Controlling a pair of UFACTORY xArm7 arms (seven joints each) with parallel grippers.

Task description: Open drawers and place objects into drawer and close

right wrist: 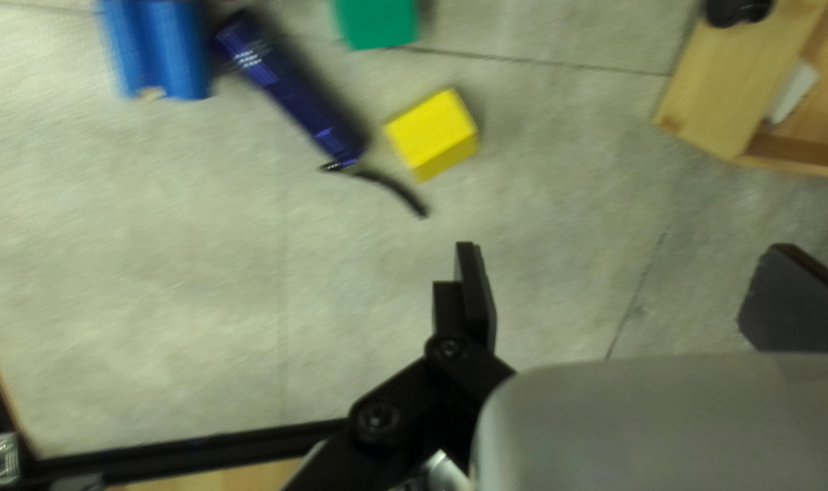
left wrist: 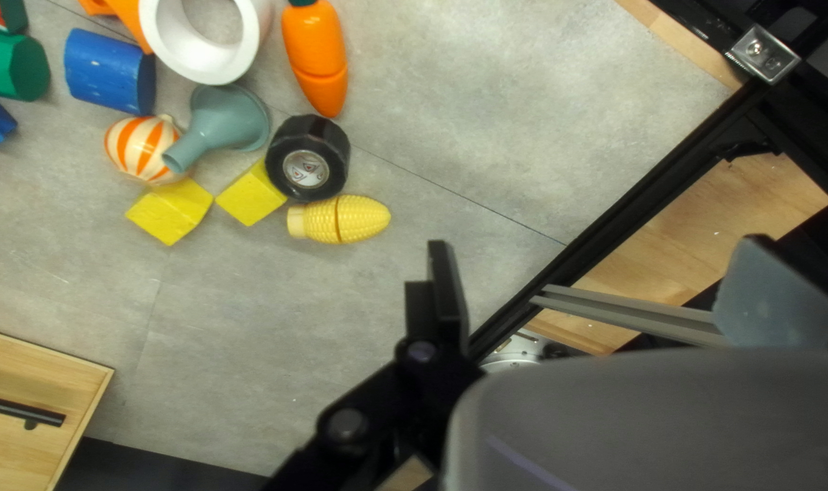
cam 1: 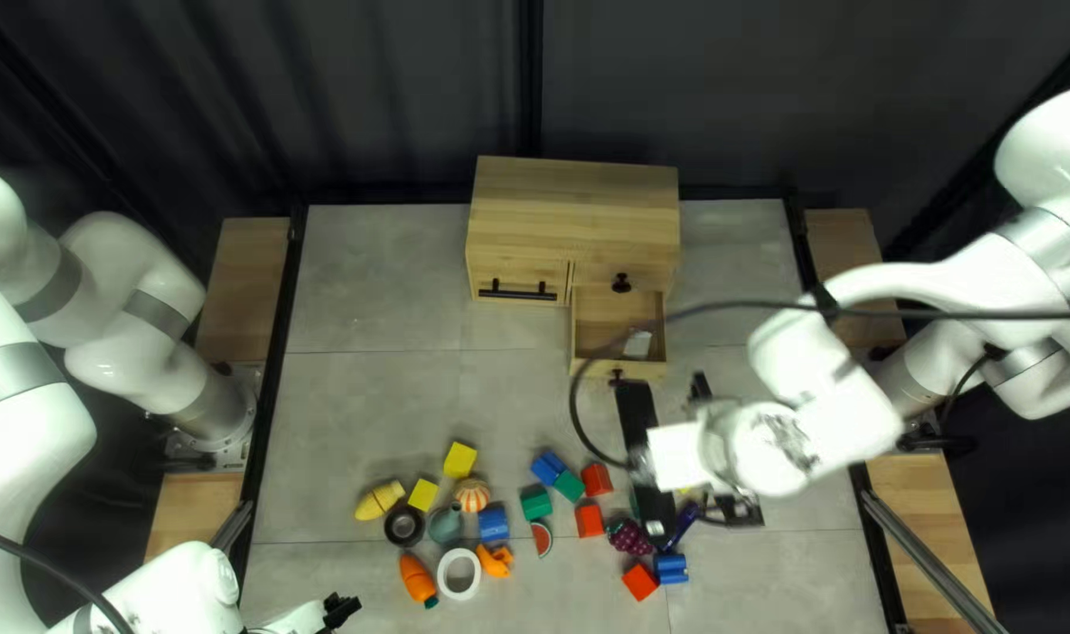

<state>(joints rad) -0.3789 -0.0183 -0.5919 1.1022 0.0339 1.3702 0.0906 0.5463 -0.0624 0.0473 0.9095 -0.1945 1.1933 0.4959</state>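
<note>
The drawer (cam 1: 647,369) is out, above the frame's middle.
My left gripper (cam 1: 340,609), bottom left, and right gripper (cam 1: 721,449) have fingers apart.

A dark curtain (cam 1: 371,94) hangs behind the grey, seamed tabletop (cam 1: 371,405).

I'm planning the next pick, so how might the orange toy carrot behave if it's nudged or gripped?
The carrot lies on its side, round and tapering, so a nudge would probably roll it in a curve. Its glossy surface may be slippery. The groove around it could be a joint, so a twist might part it.
</note>
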